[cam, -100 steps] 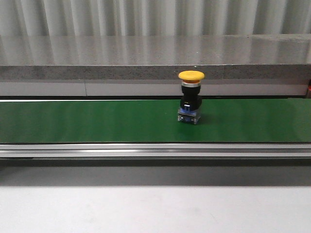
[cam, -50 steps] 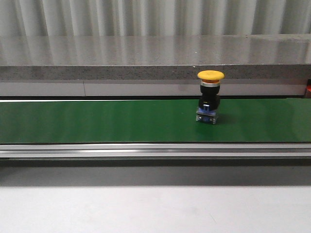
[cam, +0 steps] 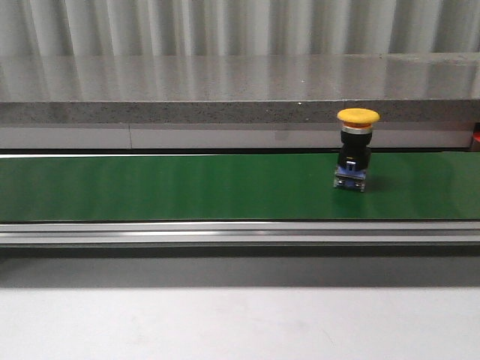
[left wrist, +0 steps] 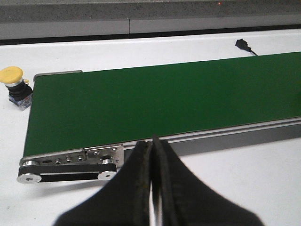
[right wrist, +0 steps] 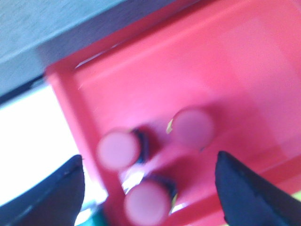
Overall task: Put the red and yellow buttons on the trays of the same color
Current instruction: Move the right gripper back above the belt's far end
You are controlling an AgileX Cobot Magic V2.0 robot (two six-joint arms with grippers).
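A yellow button (cam: 357,148) with a black body stands upright on the green conveyor belt (cam: 187,187), toward its right end. Another yellow button (left wrist: 15,84) lies on the white table beside the belt's end in the left wrist view. My left gripper (left wrist: 151,143) is shut with nothing in it, just short of the belt's rail. My right gripper (right wrist: 149,181) is open above the red tray (right wrist: 197,70), where three red buttons (right wrist: 193,127) (right wrist: 118,149) (right wrist: 146,203) stand; the view is blurred. Only a sliver of the yellow tray shows, past the red tray.
A grey stone ledge (cam: 225,90) runs behind the belt. A metal rail (cam: 225,232) edges its front, with white table beyond. A roller bracket (left wrist: 70,162) sits at the belt's end, and a small black connector (left wrist: 242,44) lies on the table.
The yellow button has ridden the belt to the right, about eighty pixels over the second.
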